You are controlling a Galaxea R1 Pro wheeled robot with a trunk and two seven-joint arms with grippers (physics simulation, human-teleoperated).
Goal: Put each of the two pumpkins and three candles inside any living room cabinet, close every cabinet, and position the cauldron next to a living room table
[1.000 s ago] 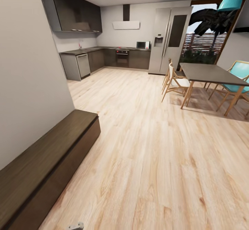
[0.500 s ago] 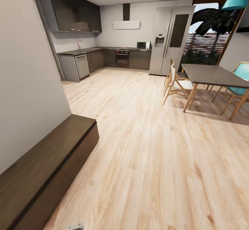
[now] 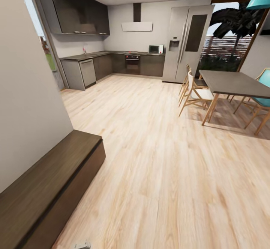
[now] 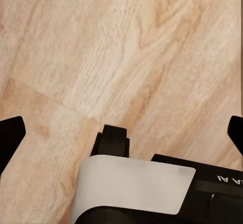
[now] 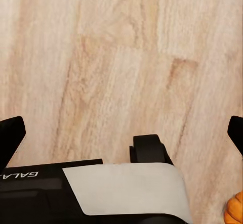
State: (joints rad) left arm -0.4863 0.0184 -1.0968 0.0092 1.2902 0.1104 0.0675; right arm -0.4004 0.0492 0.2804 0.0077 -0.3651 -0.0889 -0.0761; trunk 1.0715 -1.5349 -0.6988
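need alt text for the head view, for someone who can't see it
A long low dark-brown cabinet runs along the wall at lower left, its fronts closed, beside a wide stretch of pale wood floor. Beyond are a dark kitchen with a steel fridge, and at right a dark dining table with chairs.

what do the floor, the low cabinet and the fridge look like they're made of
The floor looks like pale wood planks, matte, with visible grain and board seams. The cabinet appears to be dark-brown wood or veneer, with fine streaked grain on its top and a dull sheen. The fridge reads as brushed grey metal, smooth with long vertical handles; its dark panel could be glass, but that is unclear.
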